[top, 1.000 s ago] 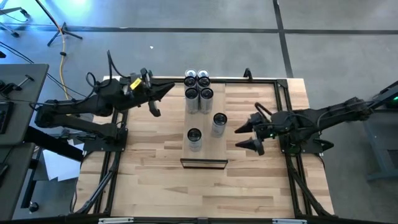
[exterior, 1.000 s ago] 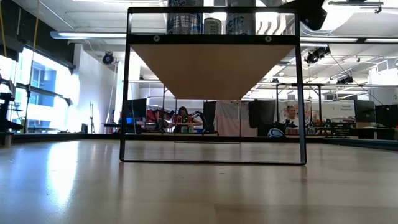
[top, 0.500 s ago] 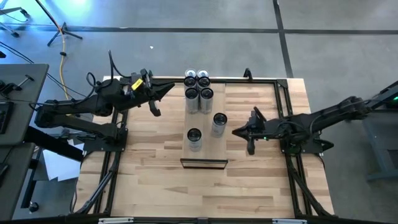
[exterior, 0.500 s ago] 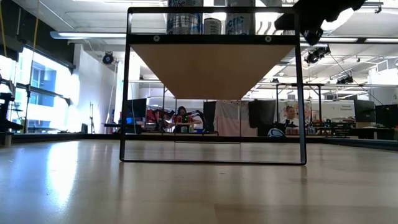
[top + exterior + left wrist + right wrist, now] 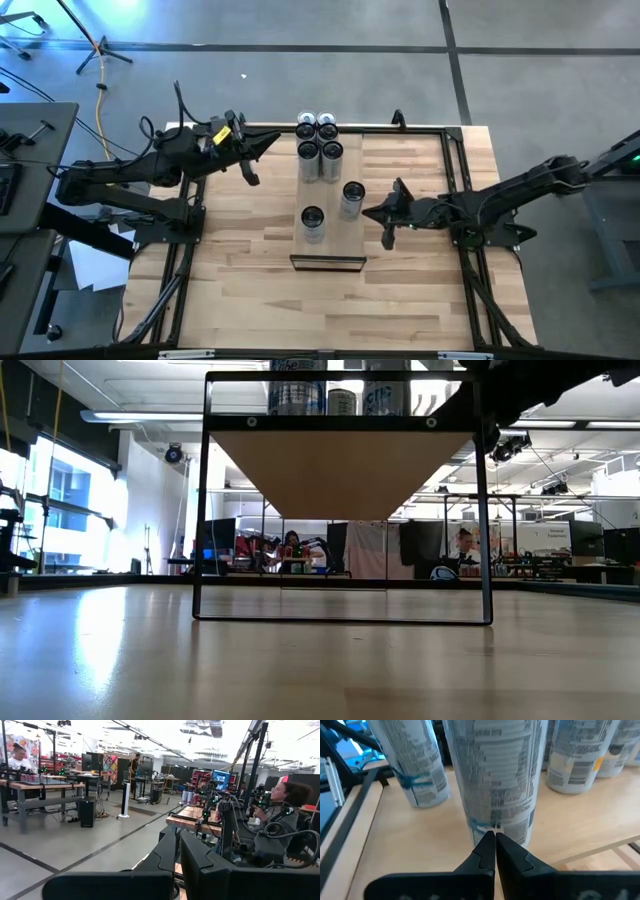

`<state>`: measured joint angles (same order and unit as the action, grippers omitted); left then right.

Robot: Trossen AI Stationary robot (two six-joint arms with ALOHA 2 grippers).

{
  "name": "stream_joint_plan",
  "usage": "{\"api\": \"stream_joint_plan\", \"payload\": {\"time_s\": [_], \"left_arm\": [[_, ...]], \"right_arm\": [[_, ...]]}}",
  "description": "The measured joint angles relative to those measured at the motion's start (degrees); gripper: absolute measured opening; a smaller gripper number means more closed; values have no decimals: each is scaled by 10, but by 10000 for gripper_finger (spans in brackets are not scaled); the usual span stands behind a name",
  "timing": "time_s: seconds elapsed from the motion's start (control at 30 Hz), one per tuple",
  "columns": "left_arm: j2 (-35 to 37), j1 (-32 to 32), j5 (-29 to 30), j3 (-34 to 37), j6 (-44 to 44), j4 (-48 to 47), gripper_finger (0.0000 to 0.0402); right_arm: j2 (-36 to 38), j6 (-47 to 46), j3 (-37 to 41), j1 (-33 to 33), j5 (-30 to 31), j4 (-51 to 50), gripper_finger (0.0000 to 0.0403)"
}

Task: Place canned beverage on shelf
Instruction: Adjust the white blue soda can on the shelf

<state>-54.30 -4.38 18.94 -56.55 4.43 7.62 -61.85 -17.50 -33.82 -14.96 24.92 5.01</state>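
From above, the right gripper point(image 5: 368, 212) has moved left across the tabletop point(image 5: 420, 290) since a second ago, when its jaws were spread; they are now pressed together, empty, with the tip just beside a can point(image 5: 352, 192) right of centre. That can stands on the shelf point(image 5: 327, 225), a narrow light-wood strip down the middle of the frame. Eight cans stand on it: six clustered at the top point(image 5: 318, 137), this one, and another point(image 5: 312, 217) lower left of it. The left gripper point(image 5: 272, 143) waits at upper left, jaws together, unchanged.

From table height, the shelf's underside point(image 5: 340, 470) fills the upper centre, with can bottoms on top. The dark right arm now covers the upper right corner.

The left wrist view looks into a workshop with people at benches.

The right wrist view shows closed fingers point(image 5: 493, 851) pointing at the nearest can point(image 5: 497, 775), touching or nearly so.
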Motion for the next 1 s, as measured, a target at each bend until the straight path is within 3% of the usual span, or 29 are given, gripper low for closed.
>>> {"api": "stream_joint_plan", "payload": {"time_s": [0.3,0.57,1.0], "left_arm": [[0,0,0,0,0,-5,0],[0,0,0,0,0,-10,0],[0,0,0,0,9,-33,0]], "right_arm": [[-13,30,0,2,13,1,0],[-43,59,-2,26,-15,80,0],[-112,112,-71,66,-41,82,0]]}}
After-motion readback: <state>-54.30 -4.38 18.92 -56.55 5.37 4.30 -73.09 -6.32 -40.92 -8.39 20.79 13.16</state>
